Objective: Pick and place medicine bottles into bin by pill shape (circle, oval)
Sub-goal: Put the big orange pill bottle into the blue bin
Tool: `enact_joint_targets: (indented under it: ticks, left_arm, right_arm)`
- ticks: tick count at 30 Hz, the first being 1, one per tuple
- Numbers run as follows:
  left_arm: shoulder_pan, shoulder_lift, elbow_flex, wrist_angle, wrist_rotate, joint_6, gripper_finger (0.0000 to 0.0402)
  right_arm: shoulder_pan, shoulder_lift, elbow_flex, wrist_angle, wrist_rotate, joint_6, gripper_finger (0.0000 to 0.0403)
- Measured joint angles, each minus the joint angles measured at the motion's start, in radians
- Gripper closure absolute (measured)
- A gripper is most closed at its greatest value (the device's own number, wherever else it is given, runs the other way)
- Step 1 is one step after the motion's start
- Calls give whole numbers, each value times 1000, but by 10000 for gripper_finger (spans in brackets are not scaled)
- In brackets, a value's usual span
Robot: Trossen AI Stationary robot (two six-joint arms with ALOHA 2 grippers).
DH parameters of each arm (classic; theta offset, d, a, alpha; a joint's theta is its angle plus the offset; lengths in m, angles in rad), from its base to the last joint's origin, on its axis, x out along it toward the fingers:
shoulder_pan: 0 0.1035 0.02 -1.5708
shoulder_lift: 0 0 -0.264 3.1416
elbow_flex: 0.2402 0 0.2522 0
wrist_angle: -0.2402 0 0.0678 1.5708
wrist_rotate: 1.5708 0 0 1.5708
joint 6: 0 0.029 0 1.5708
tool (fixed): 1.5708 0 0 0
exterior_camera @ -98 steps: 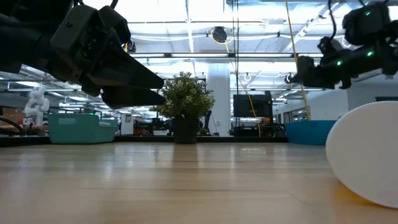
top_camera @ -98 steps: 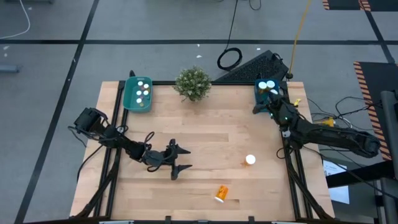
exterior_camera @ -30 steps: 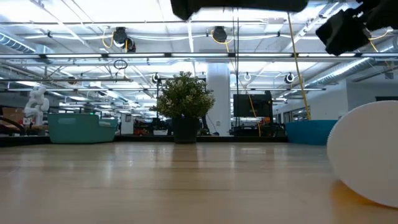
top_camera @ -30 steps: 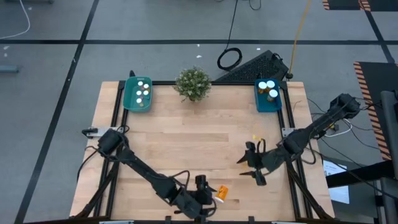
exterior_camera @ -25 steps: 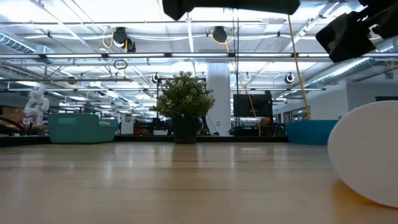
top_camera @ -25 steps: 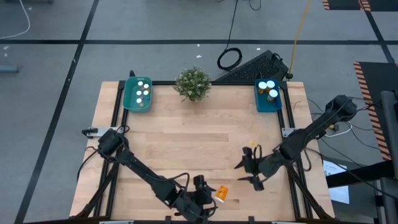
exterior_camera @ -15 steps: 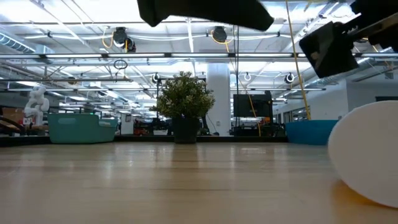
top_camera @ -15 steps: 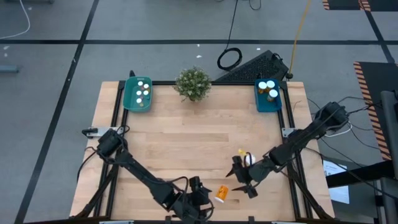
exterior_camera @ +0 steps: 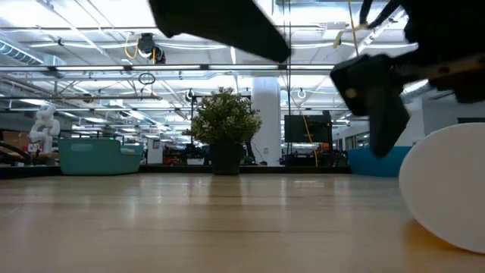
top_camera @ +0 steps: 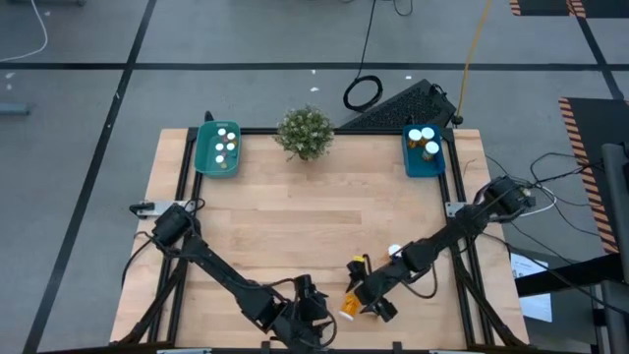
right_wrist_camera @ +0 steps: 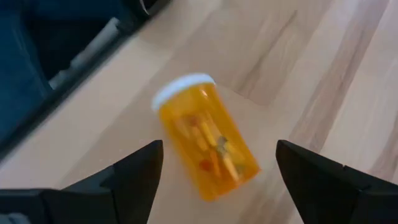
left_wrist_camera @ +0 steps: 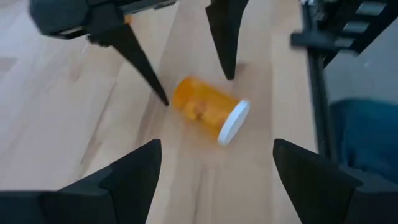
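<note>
An orange medicine bottle (top_camera: 351, 303) with a white cap lies on its side near the table's near edge; it also shows as the bottle (left_wrist_camera: 205, 104) and the bottle (right_wrist_camera: 209, 142) in the wrist views. My right gripper (top_camera: 365, 291) hovers open over it, one finger on each side of its body, with no touch showing. My left gripper (top_camera: 307, 311) is open just left of the bottle, pointing at it. A second bottle (top_camera: 394, 252) stands upright, partly behind my right arm.
A teal bin (top_camera: 204, 149) at the far left holds several white-capped bottles. A blue bin (top_camera: 409, 157) at the far right holds three. A potted plant (top_camera: 305, 131) stands at the far middle. A large white cap (exterior_camera: 447, 189) fills the low view's right.
My right gripper has travelled toward the table's near edge and left, from the blue bin to over the lying bottle, staying open. My left gripper has moved toward the near edge and slightly right. The bottles have stayed where they were.
</note>
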Motion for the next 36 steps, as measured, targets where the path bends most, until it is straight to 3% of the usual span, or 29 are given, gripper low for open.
enact_joint_targets:
  ticks: [5,14,22,28,36]
  left_arm:
    - [0,-23,0,-84,-20,-2,90]
    - [0,-23,0,-92,-37,19,90]
    - [-1,-23,0,-91,-66,0,90]
    - [-1,-23,-1,-89,-65,26,89]
    - [5,-7,-65,100,-10,17,89]
  right_arm:
    - [-37,43,5,0,-52,-20,113]
    - [-51,85,5,17,-77,-51,156]
    - [-69,85,5,59,-68,25,193]
    - [-88,79,5,51,10,44,206]
    - [-86,-25,4,-34,59,50,207]
